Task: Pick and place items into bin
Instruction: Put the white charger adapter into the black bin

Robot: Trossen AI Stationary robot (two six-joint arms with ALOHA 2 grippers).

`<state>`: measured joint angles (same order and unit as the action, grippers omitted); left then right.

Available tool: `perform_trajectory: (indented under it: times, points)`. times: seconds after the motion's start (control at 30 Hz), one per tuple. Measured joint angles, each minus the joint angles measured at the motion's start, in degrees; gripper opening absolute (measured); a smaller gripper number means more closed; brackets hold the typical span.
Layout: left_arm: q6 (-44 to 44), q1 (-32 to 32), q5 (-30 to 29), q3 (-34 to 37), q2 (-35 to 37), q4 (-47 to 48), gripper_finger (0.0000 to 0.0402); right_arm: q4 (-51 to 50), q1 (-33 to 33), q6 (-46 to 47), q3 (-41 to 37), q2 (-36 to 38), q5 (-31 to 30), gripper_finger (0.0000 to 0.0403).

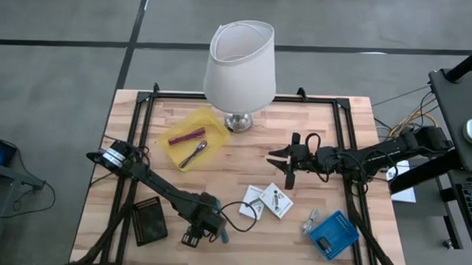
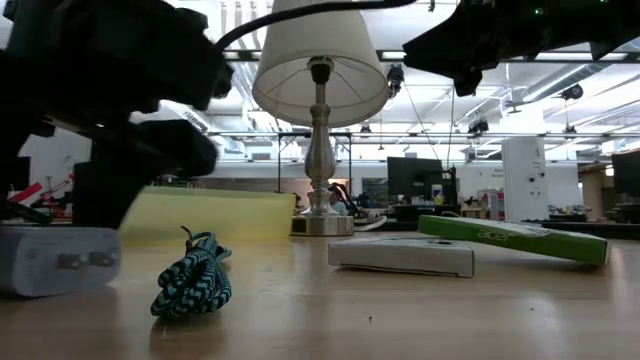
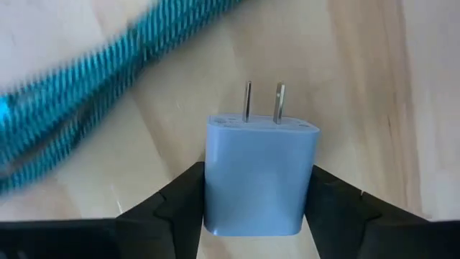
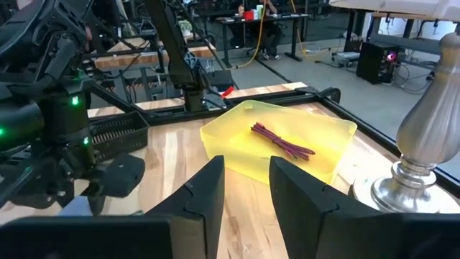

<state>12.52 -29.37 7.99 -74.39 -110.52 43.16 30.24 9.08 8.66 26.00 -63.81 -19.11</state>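
Note:
My left gripper (image 1: 202, 226) is low over the table's near edge, shut on a lavender charger block (image 3: 259, 180) with two metal prongs. A teal braided cable (image 2: 190, 276) lies coiled on the wood beside it. The yellow bin (image 1: 190, 139) sits left of the lamp and holds a magenta bundled cable and a dark purple one. Two thin printed boxes (image 1: 267, 201) lie at the table's middle, one leaning on the other. My right gripper (image 1: 283, 167) hangs open in the air right of centre, pointing toward the bin (image 4: 280, 140) and touching nothing. My left gripper pinches the charger block between its two fingers, one finger (image 3: 180, 198) on each of its side faces (image 3: 215, 187). The prongs (image 3: 263, 102) point away from the gripper, toward the near edge. The fingers point nearly straight down. The block (image 2: 55, 260) sits at table level.
A big white lamp (image 1: 240, 70) stands at the far middle, close to the bin. A black mesh basket (image 1: 149, 221) lies near the left arm. A blue box (image 1: 332, 235) and a small metal clip (image 1: 310, 222) lie at the near right. Bare wood spreads between bin and thin boxes.

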Motion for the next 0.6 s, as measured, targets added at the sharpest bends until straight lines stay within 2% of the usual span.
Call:
perform_trajectory:
  times: [0.33,0.6]
  points:
    - [13.35,0.00,-0.02,-3.95,1.71,28.22,0.0181,0.02,0.00,-2.85,0.00,0.00,0.00,0.0084]
    - [28.51,-0.46,2.25,-3.91,8.09,30.00,0.0181,0.00,0.00,-2.89,0.00,0.00,0.01,0.0077]
